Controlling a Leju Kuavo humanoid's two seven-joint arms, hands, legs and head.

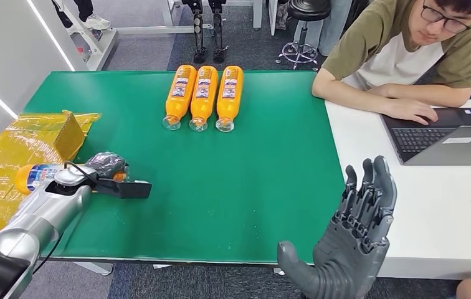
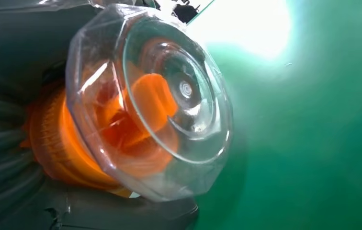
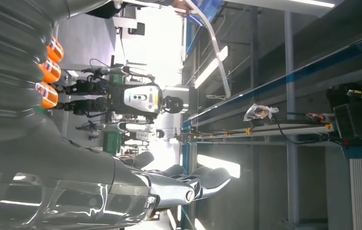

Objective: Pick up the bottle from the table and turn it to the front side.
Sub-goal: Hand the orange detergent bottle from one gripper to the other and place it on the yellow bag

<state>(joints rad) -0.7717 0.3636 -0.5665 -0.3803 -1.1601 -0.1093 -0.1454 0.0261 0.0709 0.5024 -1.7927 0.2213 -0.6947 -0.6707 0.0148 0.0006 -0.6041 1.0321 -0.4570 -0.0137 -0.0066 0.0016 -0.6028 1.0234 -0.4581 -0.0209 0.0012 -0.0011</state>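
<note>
Left hand (image 1: 105, 168) is gripping a bottle (image 1: 33, 176) at the worktop's (image 1: 239, 187) left edge, w/ the bottle lying on its side next to the yellow-wrapped box (image 1: 40, 138). In the left wrist view the bottle's clear cap (image 2: 169, 100) is facing the camera, orange nozzle inside it, w/ grey fingers (image 2: 6, 158) wrapping round the body, so the grasp is looking secure. Whether it's already lifting off the green surface can't be told; prob. low or just off it.

Right hand (image 1: 351, 237) is holding nothing: fingers apart and pointing up, palm open, hovering over the near right edge of the worktop.

Three orange bottles (image 1: 203, 96) are lying side by side at the far middle, labels up, touching or nearly so — looking like finished ones. Judging by that, the pick is under way or just done on this bottle; turning it label-up and setting it down are still to do.

Writing: the held bottle is showing a blue-white label patch near its base end, the three far ones red-white-blue labels, but text is too small to read; no brand legible. A person (image 1: 407, 56) is typing on a laptop (image 1: 445, 134) on the white desk at right.
</note>
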